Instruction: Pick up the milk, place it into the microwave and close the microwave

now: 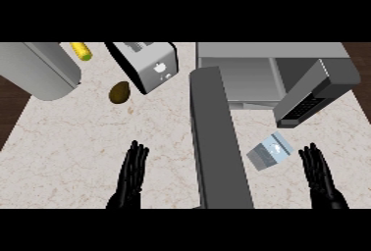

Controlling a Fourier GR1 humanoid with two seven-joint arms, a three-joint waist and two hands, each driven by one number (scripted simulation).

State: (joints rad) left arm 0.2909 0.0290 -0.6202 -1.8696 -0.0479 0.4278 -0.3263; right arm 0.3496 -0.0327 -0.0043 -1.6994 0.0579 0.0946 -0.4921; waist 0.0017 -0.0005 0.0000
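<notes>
The milk carton (pixel 269 151), grey with a pale blue face, lies on the counter in front of the microwave (pixel 270 73). The microwave stands at the back right, its cavity showing. Its door (pixel 217 142) swings far out toward me, a long dark slab running down the middle of the view. My right hand (pixel 321 179) shows at the lower right, fingers straight and pointing up, a short way right of the carton and not touching it. My left hand (pixel 132 174) rests open at the lower left, left of the door.
A toaster (pixel 147 63) stands at the back centre, with a brown oval item (pixel 119 91) beside it. A large grey cylinder (pixel 39 68) and a yellow corn cob (pixel 81 50) sit at the back left. A dark panel (pixel 311 95) juts out from the microwave's right side.
</notes>
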